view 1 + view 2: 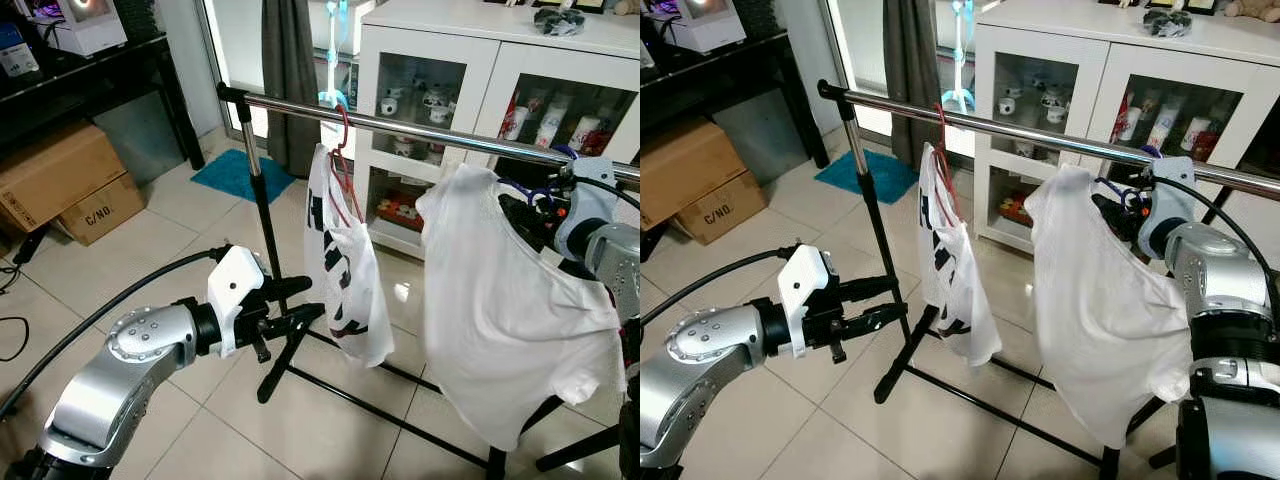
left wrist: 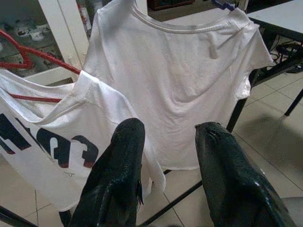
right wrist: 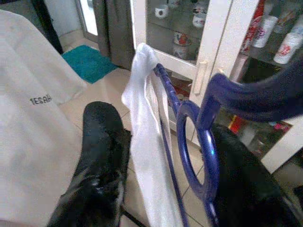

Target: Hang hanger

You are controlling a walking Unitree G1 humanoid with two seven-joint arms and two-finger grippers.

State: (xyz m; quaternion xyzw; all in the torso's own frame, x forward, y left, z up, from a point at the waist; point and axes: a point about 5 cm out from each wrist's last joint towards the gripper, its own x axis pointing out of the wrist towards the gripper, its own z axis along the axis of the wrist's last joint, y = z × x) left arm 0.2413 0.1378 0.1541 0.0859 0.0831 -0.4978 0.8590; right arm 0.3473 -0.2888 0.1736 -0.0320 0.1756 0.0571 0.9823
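Note:
A chrome rail (image 1: 420,128) of a black clothes rack crosses in front of me. A red hanger (image 1: 342,150) hangs on it and carries a white shirt with black print (image 1: 345,270). At the right, my right gripper (image 1: 530,215) is open around a blue hanger (image 3: 199,142) that carries a plain white T-shirt (image 1: 500,300). It is at the hanger just below the rail; its blue hook (image 1: 1150,152) is close to the rail, but I cannot tell whether they touch. My left gripper (image 1: 312,298) is open and empty, low beside the rack's upright pole (image 1: 262,210), pointing toward the printed shirt.
A white cabinet with glass doors (image 1: 440,90) stands behind the rack. Cardboard boxes (image 1: 70,185) and a black table (image 1: 90,80) are at the left, with a teal mat (image 1: 240,172) and a grey curtain (image 1: 288,70) beyond. The rack's black base bars (image 1: 380,405) lie across the tiled floor.

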